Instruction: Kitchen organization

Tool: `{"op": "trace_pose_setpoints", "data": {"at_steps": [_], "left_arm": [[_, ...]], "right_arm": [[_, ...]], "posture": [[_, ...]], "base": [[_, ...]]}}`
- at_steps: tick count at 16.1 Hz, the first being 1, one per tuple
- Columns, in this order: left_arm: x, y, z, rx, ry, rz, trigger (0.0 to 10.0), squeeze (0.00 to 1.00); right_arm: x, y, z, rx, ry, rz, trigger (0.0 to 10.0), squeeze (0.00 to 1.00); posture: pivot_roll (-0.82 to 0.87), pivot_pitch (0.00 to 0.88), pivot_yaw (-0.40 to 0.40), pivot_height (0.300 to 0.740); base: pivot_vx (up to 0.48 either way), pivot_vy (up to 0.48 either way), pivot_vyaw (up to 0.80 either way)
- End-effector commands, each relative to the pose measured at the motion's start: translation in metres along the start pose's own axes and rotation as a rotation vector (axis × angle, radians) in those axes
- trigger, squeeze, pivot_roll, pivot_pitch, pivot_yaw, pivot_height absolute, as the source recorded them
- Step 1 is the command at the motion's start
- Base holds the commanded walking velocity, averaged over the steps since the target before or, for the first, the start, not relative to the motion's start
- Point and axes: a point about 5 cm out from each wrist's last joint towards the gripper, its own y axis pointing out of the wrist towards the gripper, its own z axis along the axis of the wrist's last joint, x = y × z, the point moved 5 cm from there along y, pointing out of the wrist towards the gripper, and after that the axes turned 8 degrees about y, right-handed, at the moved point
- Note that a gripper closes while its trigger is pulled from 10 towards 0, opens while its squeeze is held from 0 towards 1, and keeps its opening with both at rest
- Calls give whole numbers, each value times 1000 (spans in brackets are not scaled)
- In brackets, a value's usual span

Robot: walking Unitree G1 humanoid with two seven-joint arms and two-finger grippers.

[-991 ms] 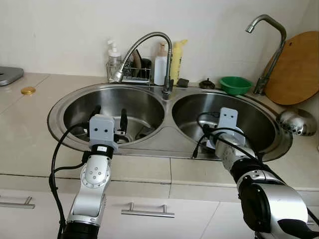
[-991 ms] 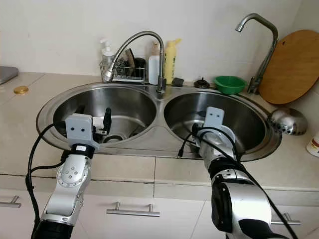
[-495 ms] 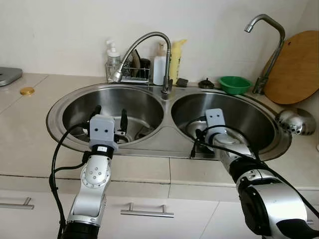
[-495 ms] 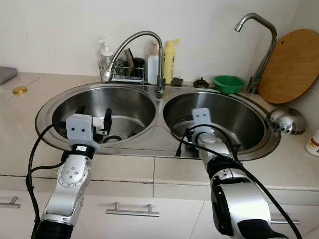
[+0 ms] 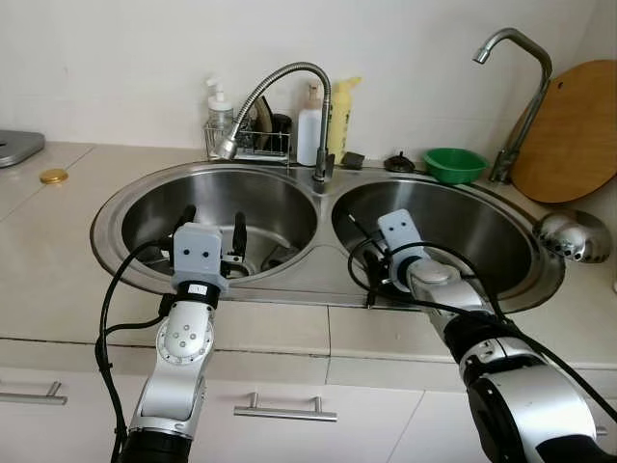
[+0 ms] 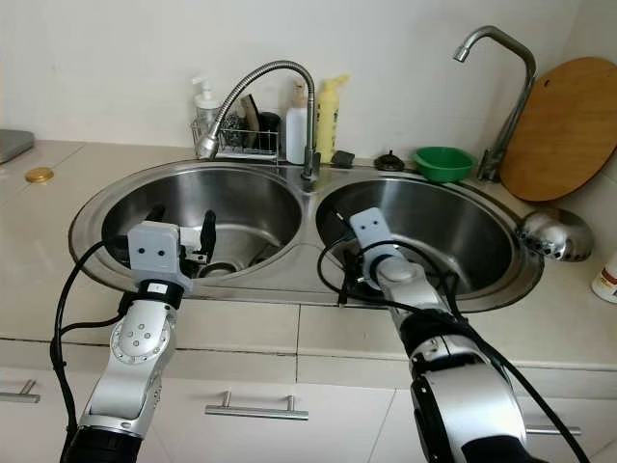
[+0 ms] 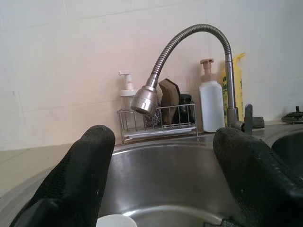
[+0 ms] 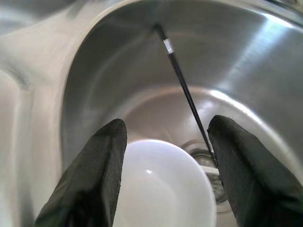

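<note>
A steel double sink (image 5: 328, 265) lies before me. My left gripper (image 5: 212, 222) hangs open over the left basin, facing the flexible faucet (image 7: 143, 99); a white rim (image 7: 116, 221) shows just below its fingers. Down in the right basin my right gripper (image 8: 168, 124) is open above a white bowl (image 8: 163, 187) that sits on the basin floor beside the drain (image 8: 208, 158). A black chopstick (image 8: 182, 87) leans from the drain up the basin wall, between the fingers; its tip (image 5: 355, 224) pokes out left of the right wrist.
Behind the sink stand a wire rack (image 5: 249, 145), a white bottle (image 5: 310, 130) and a yellow bottle (image 5: 339, 116). A green bowl (image 5: 455, 164), a second tap (image 5: 516, 96), a round wooden board (image 5: 569, 135) and a steel ladle (image 5: 576, 236) are at the right. A gold lid (image 5: 54, 177) lies far left.
My right wrist has swung left inside the right basin and tilted down toward the bowl. The left arm has stayed put.
</note>
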Motion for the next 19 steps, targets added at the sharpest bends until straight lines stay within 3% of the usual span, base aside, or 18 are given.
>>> {"op": "trace_pose_setpoints", "data": {"at_steps": [1,3,6,15,19], "left_arm": [[3,-2,-4,-13,4,-10,10000,0],[3,-2,-3,-8,-4,-12,10000,0],[5,-3,-1,-2,-32,-20,10000,0],[6,-3,-1,-4,-57,-30,10000,0],[6,-2,0,-3,-59,-33,10000,0]], "right_arm": [[15,-5,22,154,176,-61,10000,0],[24,-14,44,310,256,-80,10000,0],[24,-28,54,455,243,-91,10000,0],[19,-58,57,639,190,-122,10000,0],[18,-74,69,739,150,-128,10000,0]], "posture": [[69,0,-55,740],[69,0,-55,740],[65,0,-56,740],[57,0,-50,740],[56,0,-51,740]], "base": [[0,0,0],[0,0,0],[0,0,0],[0,0,0],[-289,0,0]]}}
